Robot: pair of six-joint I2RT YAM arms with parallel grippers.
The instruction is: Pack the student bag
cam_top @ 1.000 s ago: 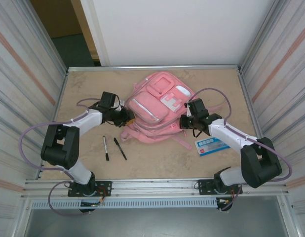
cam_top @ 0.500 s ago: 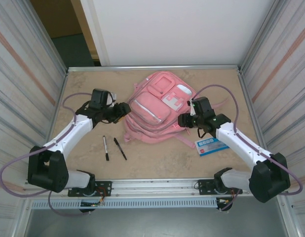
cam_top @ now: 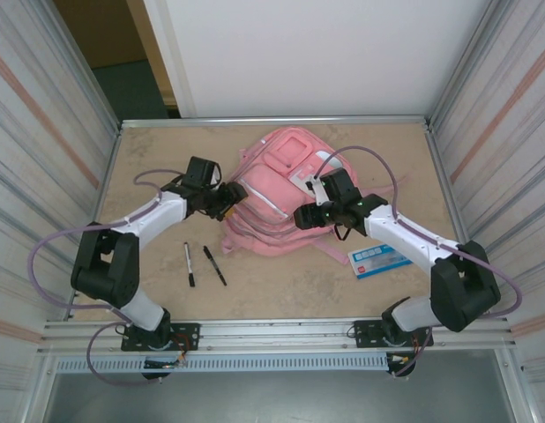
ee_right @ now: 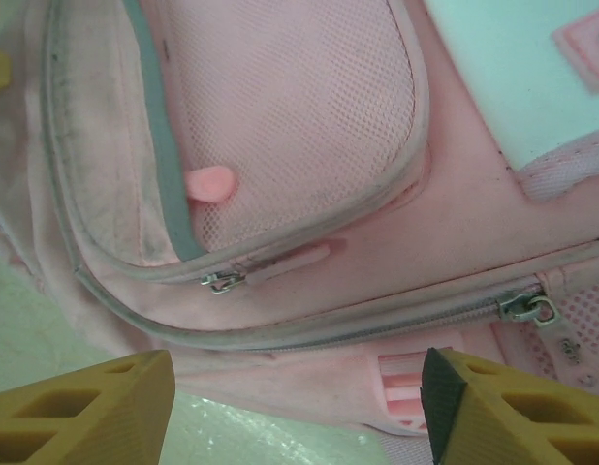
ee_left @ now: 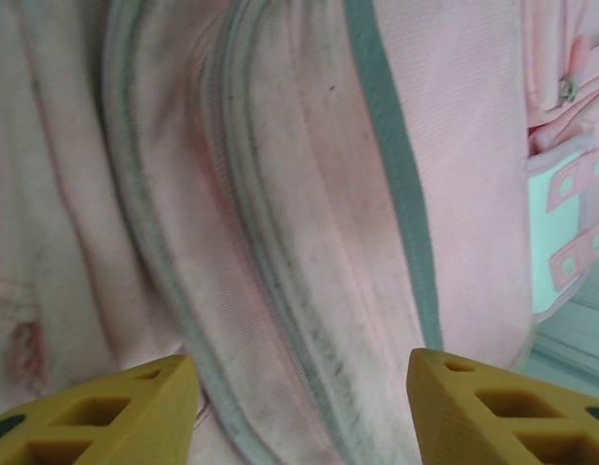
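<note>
top external view: left gripper [cam_top: 228, 201] and right gripper [cam_top: 302, 218], jaws wide and empty, flank the bag [cam_top: 272, 194]; opening step judged in hand, next needs a zip pull [ee_right: 285, 262] pinched.

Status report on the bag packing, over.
Both open: left end effector at the student bag left edge, right end effector over its front zips. Bag zipped. Two pens and blue packet lie outside, nothing blocking.

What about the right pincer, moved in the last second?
Yes. The right pincer shifted left, away from the flat blue-and-white card and farther over the large soft pink fabric backpack.
</note>
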